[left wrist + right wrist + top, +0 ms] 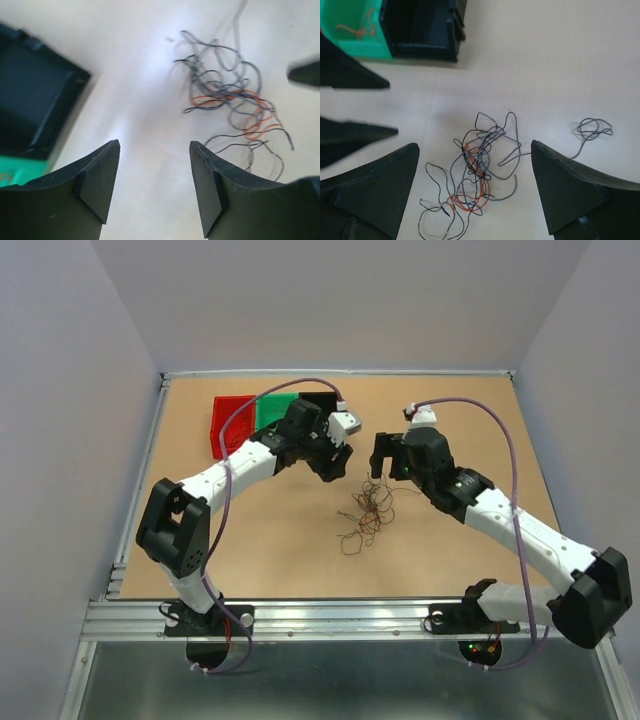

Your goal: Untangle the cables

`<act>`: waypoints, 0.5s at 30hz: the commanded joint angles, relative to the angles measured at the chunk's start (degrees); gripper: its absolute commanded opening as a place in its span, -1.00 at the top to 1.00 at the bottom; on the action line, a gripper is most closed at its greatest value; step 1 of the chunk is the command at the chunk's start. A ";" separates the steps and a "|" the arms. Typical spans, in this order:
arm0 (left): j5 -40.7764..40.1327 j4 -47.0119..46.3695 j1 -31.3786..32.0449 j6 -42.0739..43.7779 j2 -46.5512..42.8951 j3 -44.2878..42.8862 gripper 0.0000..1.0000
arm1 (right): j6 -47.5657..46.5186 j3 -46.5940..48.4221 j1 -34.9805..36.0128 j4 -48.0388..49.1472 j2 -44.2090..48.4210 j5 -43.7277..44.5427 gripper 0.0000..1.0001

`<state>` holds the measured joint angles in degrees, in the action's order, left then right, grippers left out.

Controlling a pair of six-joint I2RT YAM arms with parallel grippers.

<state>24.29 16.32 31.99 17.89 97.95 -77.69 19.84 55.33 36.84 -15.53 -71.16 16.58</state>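
Right fingers (570, 190) stand wide apart near the tangled cables (475, 175)

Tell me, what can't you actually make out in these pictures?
- Top view: cables too thin to follow which strand crosses which.
- Top view: left arm hides most of the green tray.
- Right wrist view: frame edge cuts off the green tray.
- Left wrist view: blur smears the cables' far strands.

The left arm (215, 480) and right arm (500, 515) reach inward, jaws parted, empty.
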 commanded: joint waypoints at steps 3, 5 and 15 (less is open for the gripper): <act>4.09 -14.99 2.19 1.27 -5.84 10.62 -0.44 | 3.45 -1.19 0.34 3.92 9.89 11.98 -0.93; 6.46 -16.05 3.34 4.77 -7.94 14.48 -0.43 | 3.54 -2.15 0.25 4.45 12.09 12.51 -0.93; 6.39 -24.11 12.04 19.46 -18.41 29.34 -0.47 | 2.49 -4.26 0.25 7.44 15.16 11.29 -0.91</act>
<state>30.26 -0.03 42.37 31.00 83.46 -51.59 22.50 52.42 36.84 -11.77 -57.32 27.42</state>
